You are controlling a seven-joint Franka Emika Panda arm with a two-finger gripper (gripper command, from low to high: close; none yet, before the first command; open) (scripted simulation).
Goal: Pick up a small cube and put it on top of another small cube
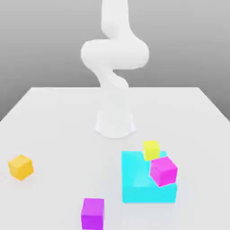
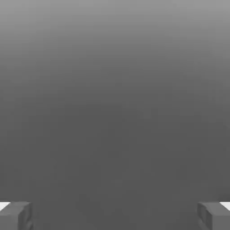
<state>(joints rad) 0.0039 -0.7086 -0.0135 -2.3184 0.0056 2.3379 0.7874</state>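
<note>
The small violet-purple cube (image 1: 93,214) lies on the white table near the front edge, left of the big cyan block (image 1: 134,179). An orange-yellow small cube (image 1: 20,167) sits alone at the exterior view's left. A yellow small cube (image 1: 151,149) rests at the cyan block's far edge, and a pinker magenta cube (image 1: 163,170) sits turned on top of the block, at its right side. In the hand view my gripper (image 2: 115,215) is open, its grey fingertips (image 2: 15,215) wide apart with only grey background between them. The white arm (image 1: 114,54) rises from its base, far from all the cubes.
The arm's round white base (image 1: 114,123) stands in the middle of the table (image 1: 58,121), behind the cyan block. The table's far edge runs across the exterior view behind the base.
</note>
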